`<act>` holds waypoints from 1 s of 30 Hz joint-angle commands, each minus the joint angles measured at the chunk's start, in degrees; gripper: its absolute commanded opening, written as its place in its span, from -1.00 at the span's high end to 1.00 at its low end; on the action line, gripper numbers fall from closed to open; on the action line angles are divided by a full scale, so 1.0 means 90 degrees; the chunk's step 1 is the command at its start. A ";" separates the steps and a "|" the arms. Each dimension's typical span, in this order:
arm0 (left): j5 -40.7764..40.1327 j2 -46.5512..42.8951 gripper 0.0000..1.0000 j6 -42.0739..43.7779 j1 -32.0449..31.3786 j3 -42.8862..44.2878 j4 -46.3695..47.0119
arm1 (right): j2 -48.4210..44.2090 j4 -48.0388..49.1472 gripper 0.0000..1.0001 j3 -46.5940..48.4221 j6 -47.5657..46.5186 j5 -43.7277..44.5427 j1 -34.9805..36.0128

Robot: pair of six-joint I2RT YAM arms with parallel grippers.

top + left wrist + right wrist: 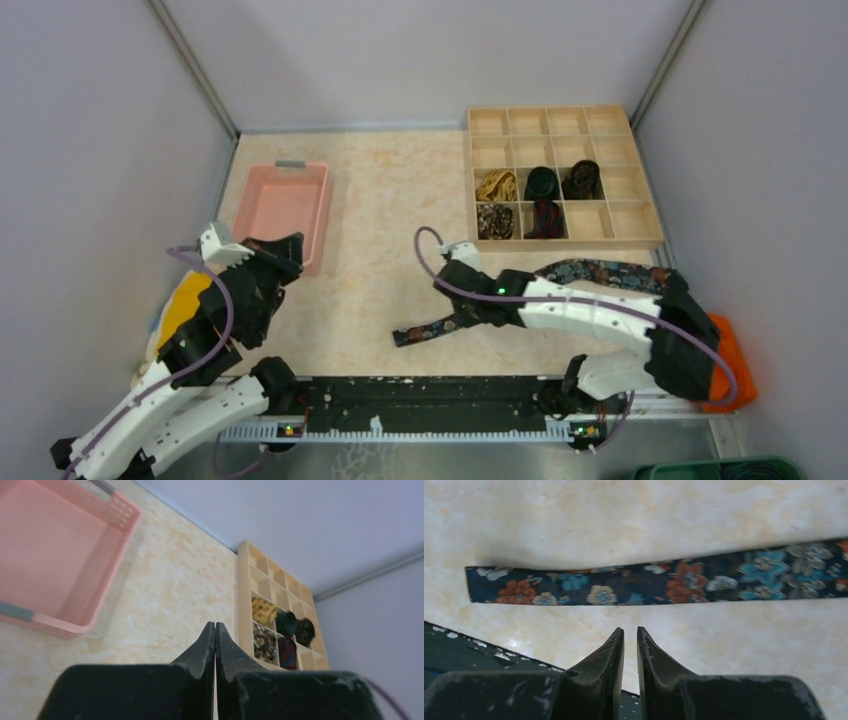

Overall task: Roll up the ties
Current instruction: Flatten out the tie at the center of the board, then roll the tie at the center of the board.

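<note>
The tie (664, 582) just ahead of the black right end effector (630, 630) is showing orange, blue and cream flowers on dark navy, over a counter (624, 515) marbled cream and peach. Beyond that end effector, a pale wooden tray (565, 243) is holding a gold coil (497, 186), a black-green coil (542, 183) and a red-black patterned coil (545, 218).

Plain pale grey walls (400, 60) close the space at the back and on both sides, joined at the corners by thin metal strips (196, 70). The table (390, 200) has a beige, marble-patterned top under soft, even light. A black rail (430, 395) runs along its near edge.
</note>
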 commanded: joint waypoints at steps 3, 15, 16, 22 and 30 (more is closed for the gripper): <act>-0.0965 0.0768 0.94 -0.0652 0.0004 0.1339 -0.2684 | 0.1948 0.0118 0.52 0.1748 0.0070 0.0540 0.1384; -0.0901 -0.0101 0.86 -0.0673 0.0004 0.1308 -0.3032 | 0.4221 -0.0297 0.21 0.3791 0.0038 0.0259 0.2076; -0.0971 -0.0127 0.86 -0.0694 0.0004 0.1349 -0.3135 | 0.4314 -0.0291 0.21 0.3846 0.0047 0.0228 0.2092; -0.1041 -0.0566 0.83 -0.0587 0.0004 0.1287 -0.3249 | 0.4930 -0.0650 0.22 0.4188 0.0222 0.0408 0.2107; -0.0934 -0.0878 0.81 -0.0446 -0.0011 0.1170 -0.3105 | 0.5180 -0.0788 0.74 0.4206 0.0450 0.0401 0.2094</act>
